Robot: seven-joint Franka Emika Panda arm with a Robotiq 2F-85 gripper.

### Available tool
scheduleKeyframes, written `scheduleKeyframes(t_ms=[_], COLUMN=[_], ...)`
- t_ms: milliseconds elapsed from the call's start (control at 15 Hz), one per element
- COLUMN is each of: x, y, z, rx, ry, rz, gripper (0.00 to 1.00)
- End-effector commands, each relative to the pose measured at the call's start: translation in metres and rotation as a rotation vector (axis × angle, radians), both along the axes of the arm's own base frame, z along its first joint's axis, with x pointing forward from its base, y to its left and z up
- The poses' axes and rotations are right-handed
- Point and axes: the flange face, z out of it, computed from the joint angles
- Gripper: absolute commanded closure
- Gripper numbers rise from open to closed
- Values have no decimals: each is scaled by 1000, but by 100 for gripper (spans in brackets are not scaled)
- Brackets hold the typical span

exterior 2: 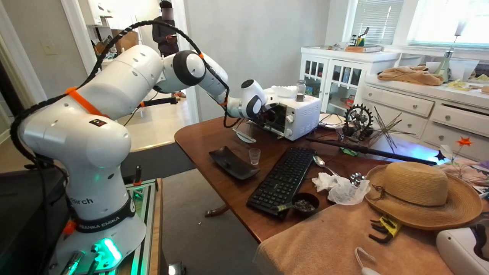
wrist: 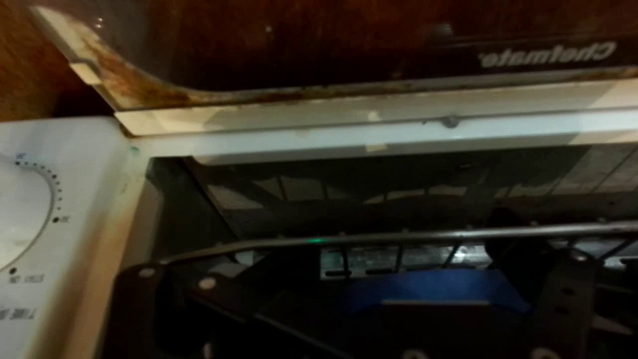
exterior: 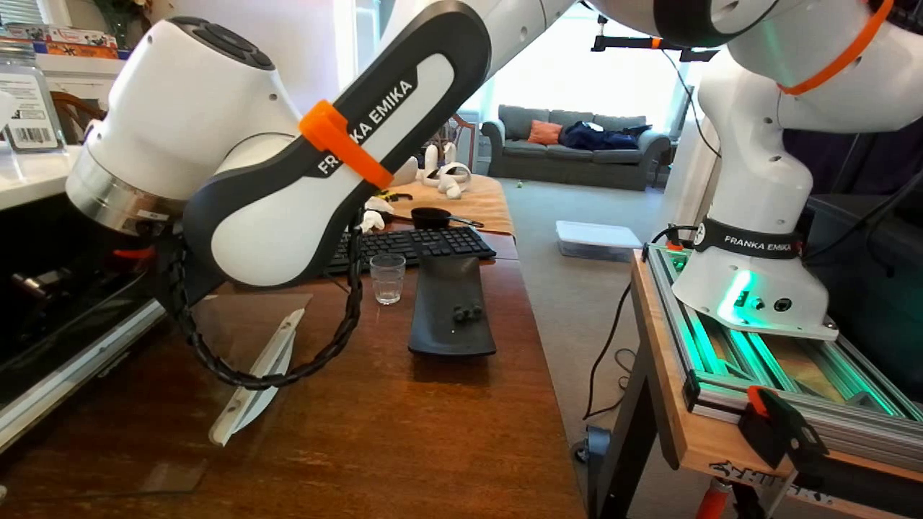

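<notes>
In an exterior view, your wrist (exterior: 173, 122) is hanging at ten o'clock, right by the toaster oven (exterior: 36, 176). In an exterior view, the oven's sitting at two o'clock on the table (exterior 2: 204, 131). Wrist view: your fingers (wrist: 568, 304) are standing spread at eight and four o'clock, a wire rack (wrist: 433, 235) running near, a blue patch (wrist: 438, 286) showing between.

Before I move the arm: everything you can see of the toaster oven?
The toaster oven is a boxy white appliance, seemingly painted metal, standing upright on the wooden table. Vent slots mark its side; a white timer knob sits on the front panel. Its glass door, lettered Chefmate and brown-stained along the edge, is folded down open. Inside is a wire rack. A glass jar stands on top. The fingers are at the open front; whether they touch it can't be told.
</notes>
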Motion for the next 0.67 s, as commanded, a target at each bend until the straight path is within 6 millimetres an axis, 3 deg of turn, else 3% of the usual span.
scheduleKeyframes(t_ms=[0, 67, 333, 600], x=[12, 13, 6, 1], y=[-5, -5, 1, 0], z=[-16, -13, -3, -4], rx=[-30, -31, -29, -34], ry=[60, 67, 89, 101], rz=[-3, -5, 13, 9], gripper=[28, 29, 56, 58])
